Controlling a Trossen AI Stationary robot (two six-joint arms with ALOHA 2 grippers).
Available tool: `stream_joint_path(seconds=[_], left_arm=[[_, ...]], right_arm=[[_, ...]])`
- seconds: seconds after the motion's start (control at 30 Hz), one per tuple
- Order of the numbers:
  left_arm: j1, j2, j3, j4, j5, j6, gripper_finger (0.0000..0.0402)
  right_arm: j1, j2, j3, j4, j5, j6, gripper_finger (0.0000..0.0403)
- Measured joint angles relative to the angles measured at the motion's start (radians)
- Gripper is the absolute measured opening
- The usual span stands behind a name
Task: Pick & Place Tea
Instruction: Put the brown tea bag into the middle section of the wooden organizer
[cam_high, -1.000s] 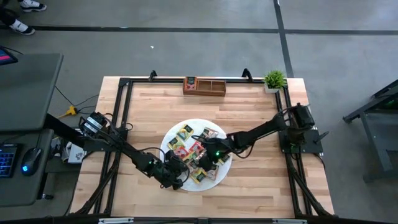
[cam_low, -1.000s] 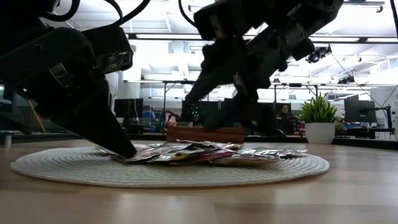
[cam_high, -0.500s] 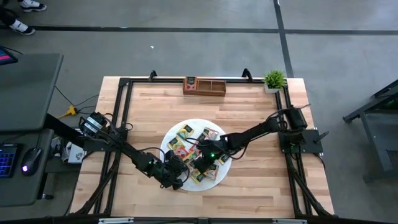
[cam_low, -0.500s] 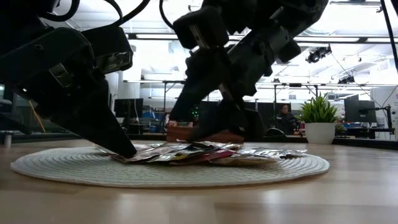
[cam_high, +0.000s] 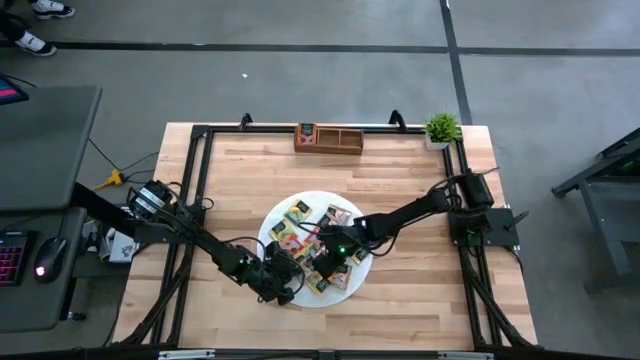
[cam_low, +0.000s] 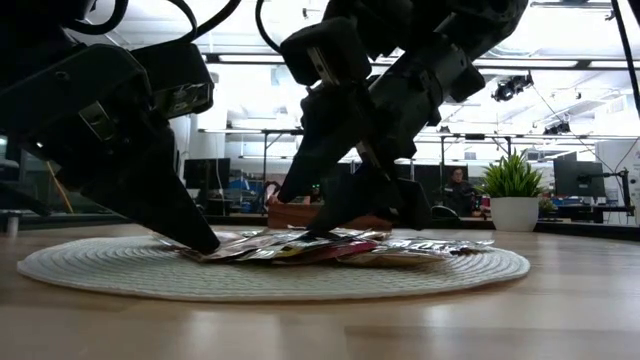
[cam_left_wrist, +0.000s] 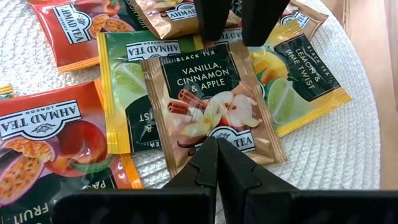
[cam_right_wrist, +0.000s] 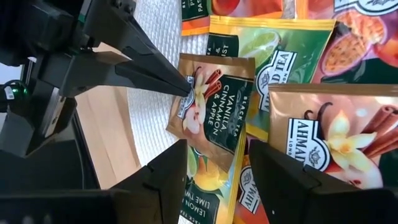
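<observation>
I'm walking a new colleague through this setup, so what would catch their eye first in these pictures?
The heap of bright tea packets on the round white mat at mid-table, both dark arms meeting over it. The left claw, shut, presses its tips on the vanilla, cinnamon and apple packet, while the right claw hangs open at that packet's opposite edge. Behind, a wooden tray and small potted plant line the far edge.

You have a round white woven mat (cam_high: 285, 215) under both claws, with a wooden tray (cam_high: 328, 138) and potted plant (cam_high: 440, 129) well beyond them.
</observation>
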Motion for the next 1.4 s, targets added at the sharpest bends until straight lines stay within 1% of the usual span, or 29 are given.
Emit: stream_joint_path(seconds=[0.4, 0.67, 0.93, 1.2, 1.4], left_arm=[[0.0, 0.0, 0.0, 0.002, -0.005, 0.0, 0.0], [0.0, 0.0, 0.0, 0.009, -0.017, 0.016, 0.0], [0.001, 0.0, 0.0, 0.01, -0.01, 0.023, 0.0], [0.002, 0.0, 0.0, 0.011, -0.008, 0.023, 0.0], [0.002, 0.0, 0.0, 0.011, -0.006, 0.023, 0.0]], right_arm=[[0.0, 0.005, -0.001, 0.012, 0.03, 0.002, 0.0169], [0.012, 0.076, 0.0, 0.122, -0.014, 0.061, 0.0169], [-0.006, 0.065, 0.0, 0.127, -0.016, 0.061, 0.0169], [-0.04, 0.062, -0.001, 0.16, -0.049, 0.062, 0.0169], [-0.042, 0.053, -0.002, 0.171, -0.053, 0.062, 0.0165]])
